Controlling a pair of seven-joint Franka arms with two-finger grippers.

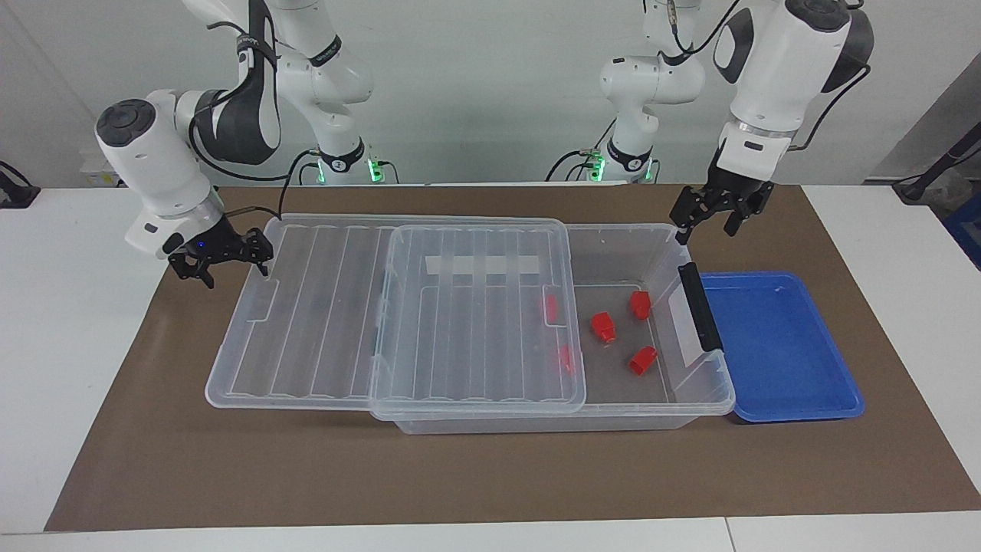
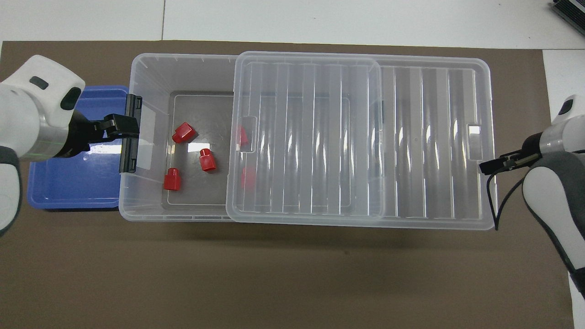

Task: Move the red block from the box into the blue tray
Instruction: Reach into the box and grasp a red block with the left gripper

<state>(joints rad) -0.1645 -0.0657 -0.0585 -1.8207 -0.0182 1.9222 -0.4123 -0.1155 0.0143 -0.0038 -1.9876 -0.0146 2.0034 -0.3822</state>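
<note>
The clear box (image 1: 659, 257) (image 2: 151, 73) lies across the brown mat, its ribbed lid (image 1: 460, 322) (image 2: 320, 137) slid partway off toward the right arm's end. Three red blocks (image 1: 603, 327) (image 1: 640, 304) (image 1: 642, 360) lie uncovered on the box floor, and two more (image 1: 549, 308) (image 1: 565, 359) show through the lid. In the overhead view the uncovered ones are (image 2: 184, 132) (image 2: 208, 160) (image 2: 172, 179). The blue tray (image 1: 774, 345) (image 2: 68, 183) sits against the box's latch end. My right gripper (image 1: 230, 268) (image 2: 489, 165) is open at the lid's outer end. My left gripper (image 1: 705, 222) (image 2: 116, 128) hangs open over the box's latch end.
A black latch (image 1: 699, 307) (image 2: 130, 137) and a white tape strip mark the box end beside the tray. The brown mat (image 1: 490, 475) covers the table, with white tabletop at both ends. The lid overhangs the box toward the right arm's end.
</note>
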